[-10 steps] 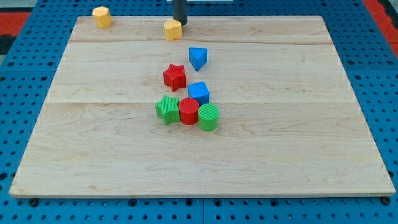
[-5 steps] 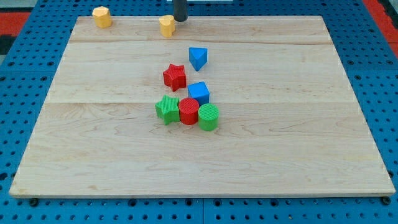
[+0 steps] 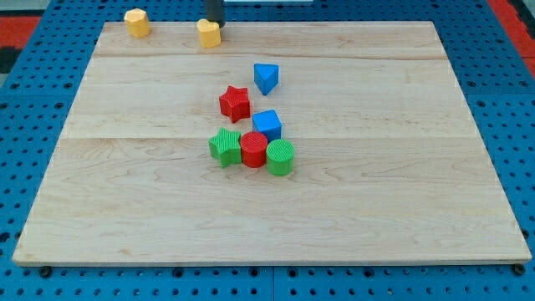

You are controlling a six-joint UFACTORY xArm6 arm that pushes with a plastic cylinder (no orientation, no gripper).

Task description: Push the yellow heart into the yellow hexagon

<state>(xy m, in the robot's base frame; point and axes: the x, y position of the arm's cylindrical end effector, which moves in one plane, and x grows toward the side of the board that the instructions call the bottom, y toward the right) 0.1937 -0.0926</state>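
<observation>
The yellow heart [image 3: 208,33] lies near the board's top edge, left of centre. The yellow hexagon [image 3: 137,22] sits at the top left corner of the board, well apart from the heart, to the heart's left. My tip [image 3: 216,22] is at the view's top, touching the heart's upper right side. Only the rod's lower end shows.
A blue triangular block [image 3: 266,78] lies below and right of the heart. A red star [image 3: 235,104], a blue cube [image 3: 267,125], a green star [image 3: 224,146], a red cylinder [image 3: 253,149] and a green cylinder [image 3: 280,157] cluster at mid-board. The wooden board [image 3: 418,184] lies on a blue pegboard.
My tip has moved left along the top edge, pushing the yellow heart left toward the yellow hexagon. The other blocks have not moved.
</observation>
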